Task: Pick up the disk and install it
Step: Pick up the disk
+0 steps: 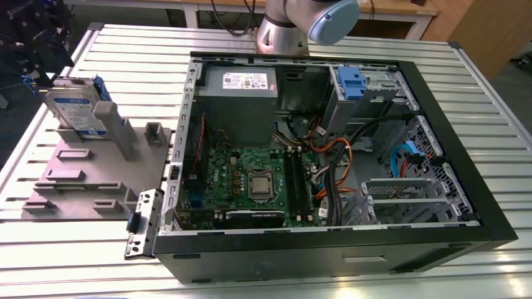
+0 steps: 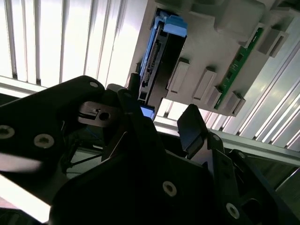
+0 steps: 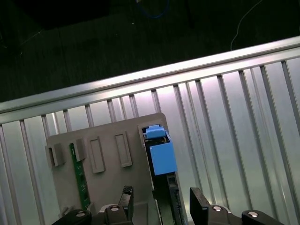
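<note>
The disk (image 1: 76,111) stands on edge in a slot of the grey holder block (image 1: 91,168) on the exterior view's left, its white-and-blue label facing out and blue rails along its sides. In the first wrist view its blue rail (image 3: 161,154) runs between my two fingers. My gripper (image 3: 161,208) is open, one finger on each side of the disk's edge with a small gap either way. The second wrist view shows the disk (image 2: 154,61) in the block just beyond my open gripper (image 2: 161,108).
An open computer case (image 1: 465,156) fills the middle of the slatted metal table (image 1: 66,261). Inside are a grey power-supply box (image 1: 237,93), a motherboard (image 1: 258,180) and a metal cage with a blue-fronted caddy (image 1: 353,84). A green memory stick (image 3: 79,178) sits in the holder.
</note>
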`<state>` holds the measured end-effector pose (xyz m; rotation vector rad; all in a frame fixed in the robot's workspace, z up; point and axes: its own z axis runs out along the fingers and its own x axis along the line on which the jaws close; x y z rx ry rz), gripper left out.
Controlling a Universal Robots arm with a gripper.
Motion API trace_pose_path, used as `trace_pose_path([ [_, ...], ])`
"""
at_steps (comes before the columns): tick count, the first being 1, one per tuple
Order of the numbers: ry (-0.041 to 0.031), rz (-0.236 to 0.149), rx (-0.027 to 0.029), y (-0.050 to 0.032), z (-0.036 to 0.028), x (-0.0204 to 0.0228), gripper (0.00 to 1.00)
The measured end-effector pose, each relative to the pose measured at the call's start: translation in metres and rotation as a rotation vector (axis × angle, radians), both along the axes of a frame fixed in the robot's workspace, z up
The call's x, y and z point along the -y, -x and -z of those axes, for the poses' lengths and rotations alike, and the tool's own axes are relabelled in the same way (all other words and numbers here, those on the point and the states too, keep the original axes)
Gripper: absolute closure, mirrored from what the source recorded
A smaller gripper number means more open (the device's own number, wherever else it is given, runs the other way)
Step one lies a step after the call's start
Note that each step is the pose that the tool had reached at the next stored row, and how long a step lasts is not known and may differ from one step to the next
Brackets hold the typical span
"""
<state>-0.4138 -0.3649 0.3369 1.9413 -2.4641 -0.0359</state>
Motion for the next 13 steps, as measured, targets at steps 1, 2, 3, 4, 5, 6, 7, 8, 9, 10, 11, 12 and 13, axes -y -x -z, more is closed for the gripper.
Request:
trace_pose_path([
  [1,-0.0005,-0.008,0.0001,-0.0001,0.0003,0.0,0.41],
  [2,-0.0006,-0.018,0.0001,-0.0001,0.0007,0.0,0.41],
  [3,-0.0005,-0.028,0.0,-0.0001,0.001,0.0,0.41],
  [4,-0.0006,-0.038,0.0001,-0.0001,0.0014,0.0,0.41],
  [5,-0.0005,-0.047,0.0001,-0.0002,0.0017,0.0,0.41],
  [6,-0.0005,-0.055,0.0001,-0.0002,0.0022,-0.0001,0.41],
  [7,-0.0004,-0.062,0.0,-0.0001,0.0029,-0.0005,0.41],
  [8,-0.0003,-0.069,0.0001,-0.0001,0.0042,-0.0014,0.41],
  [9,0.0001,-0.073,0.0001,-0.0001,0.0057,-0.0026,0.41],
  [10,0.0009,-0.077,0.0,0.0,0.0072,-0.004,0.41],
  [11,0.0013,-0.08,0.0001,0.0001,0.0088,-0.0055,0.41],
  [12,0.0015,-0.083,0.0001,0.0004,0.0103,-0.0069,0.41],
  [13,0.0021,-0.085,0.0001,0.0009,0.0118,-0.0083,0.41],
])
